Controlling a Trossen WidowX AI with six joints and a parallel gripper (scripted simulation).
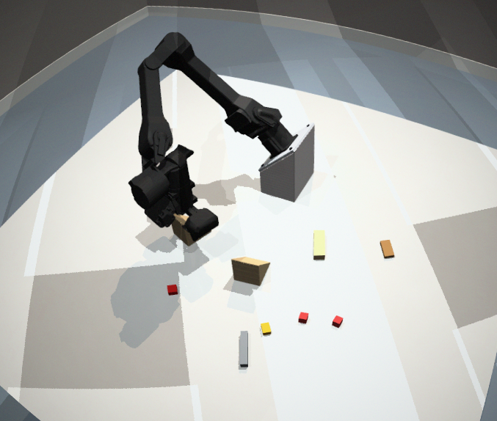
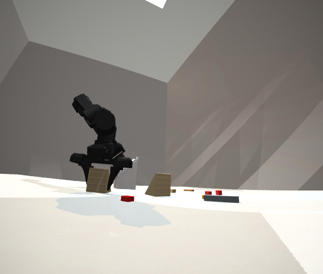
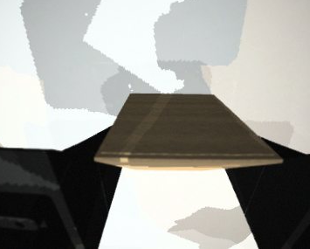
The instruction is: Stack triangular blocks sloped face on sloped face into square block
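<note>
The pale table [image 1: 389,167] fills most of the top view. On it, right of centre and in the upper half, a grey wedge-shaped pedestal [image 1: 295,167] carries the black arm [image 1: 201,73], which arches up to the upper left and drops down to the left of centre.

There the gripper [image 2: 98,179] straddles one triangular block [image 2: 98,180]. Its fingers [image 2: 112,173] are clamped on the block's two ends, one at each side, and the block appears to sit on the table. In the wrist view the block's upright face [image 3: 181,126] sits mid-frame between the two dark fingers, with the slope showing only as a thin light strip below.

The second triangular block [image 1: 249,270] stands just below the centre of the top view, near the first but apart from it, with nothing touching it.

Both look like stiff, wood-grained solids, probably light and unlikely to deform or break. Flat end faces are likely the best place to hold, since they are parallel and leave the slope free for mating. Smooth faces may slip, so the held block could slide down the other's slope when released.

Smaller pieces lie scattered lower right: a grey bar [image 1: 244,348], a pale yellow slab [image 1: 319,243], an orange slab [image 1: 387,248], three red cubes with the nearest at [image 1: 172,289], and a yellow cube [image 1: 265,328].
</note>
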